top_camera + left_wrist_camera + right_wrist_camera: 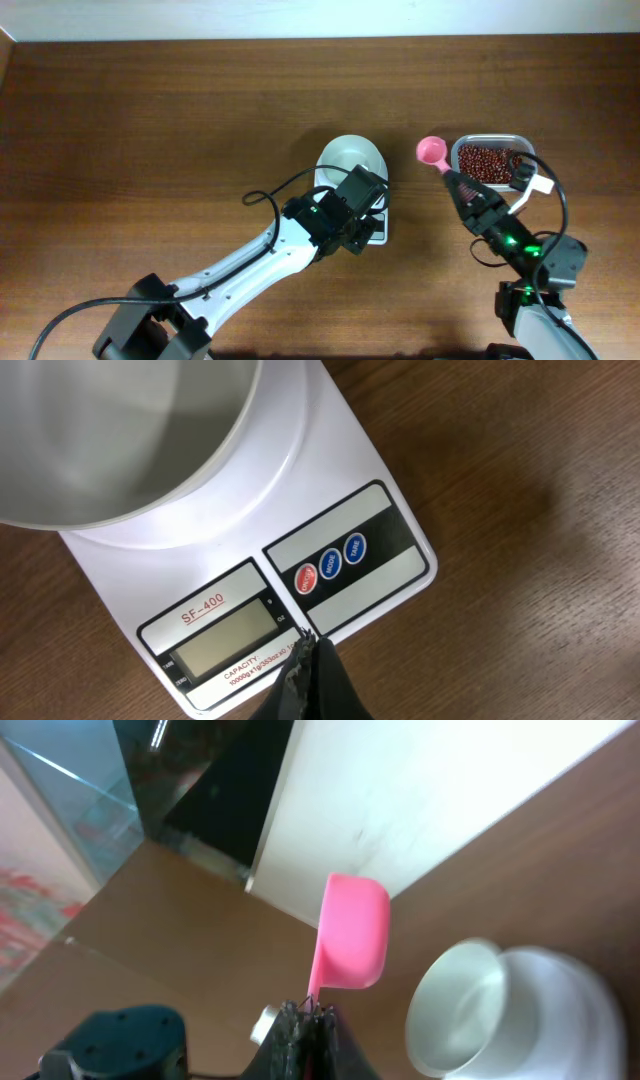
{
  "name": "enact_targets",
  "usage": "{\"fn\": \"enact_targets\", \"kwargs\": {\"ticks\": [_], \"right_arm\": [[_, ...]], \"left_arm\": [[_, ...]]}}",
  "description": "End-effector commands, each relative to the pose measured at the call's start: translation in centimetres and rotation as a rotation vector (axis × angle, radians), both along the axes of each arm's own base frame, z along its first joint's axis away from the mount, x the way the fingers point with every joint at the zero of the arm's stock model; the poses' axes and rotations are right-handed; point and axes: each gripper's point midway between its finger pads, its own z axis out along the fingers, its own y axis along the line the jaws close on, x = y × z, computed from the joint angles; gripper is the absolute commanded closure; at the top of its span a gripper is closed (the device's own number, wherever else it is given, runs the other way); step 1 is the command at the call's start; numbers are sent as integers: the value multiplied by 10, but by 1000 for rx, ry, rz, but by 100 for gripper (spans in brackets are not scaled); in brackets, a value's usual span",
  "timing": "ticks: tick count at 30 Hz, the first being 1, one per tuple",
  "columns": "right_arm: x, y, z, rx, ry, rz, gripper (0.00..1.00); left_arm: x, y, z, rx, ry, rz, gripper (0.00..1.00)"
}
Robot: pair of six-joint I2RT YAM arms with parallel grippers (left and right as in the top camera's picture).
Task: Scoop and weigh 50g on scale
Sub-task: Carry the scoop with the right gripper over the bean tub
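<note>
One small white scale (pixel 330 450) is sitting near the middle of the wooden table (pixel 150 120), carrying a round white bowl (pixel 120 440) on its platform. Its grey display (pixel 225 635) is facing the left arm, with a red button (pixel 306 580) and two blue buttons (pixel 354 548) lying just beside it. The left gripper (pixel 308 652) is hovering at the scale's front edge, jaws pressed together, its tip pointing at the gap between display and buttons; whether it is touching the surface I cannot tell.

Dark red-brown beans (pixel 488 160) are lying in a loose heap inside a clear rectangular tub (pixel 490 138), which is standing to the right of the scale and apart from it. Between bowl and tub, a pink scoop (pixel 432 151) is being held, its cup just beside the tub's left end. The right gripper (pixel 315 1012) is pinching the scoop's handle, reaching in from the lower right of the overhead view. In the right wrist view the bowl is appearing blurred beyond the scoop.
</note>
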Motion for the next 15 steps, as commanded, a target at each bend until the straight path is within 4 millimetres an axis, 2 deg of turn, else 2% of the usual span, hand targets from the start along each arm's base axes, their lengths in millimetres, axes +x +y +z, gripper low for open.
{"fn": "enact_targets", "kwargs": {"ticks": [1, 3, 6, 9, 11, 15], "right_arm": [[-7, -23, 10, -82, -74, 6, 96], [-10, -43, 8, -91, -39, 9, 96], [-8, -68, 4, -147, -41, -52, 96], [-2, -78, 3, -262, -105, -91, 96], [3, -83, 11, -308, -141, -120, 96], [14, -92, 36, -65, 18, -117, 96]], "left_arm": [[1, -6, 4, -10, -7, -23, 100], [1, -6, 4, -10, -7, -23, 100], [1, -6, 4, -10, -7, -23, 89], [1, -6, 4, -11, -6, -23, 83], [1, -6, 4, -11, -6, -23, 78], [3, -8, 5, -21, -17, -23, 71]]}}
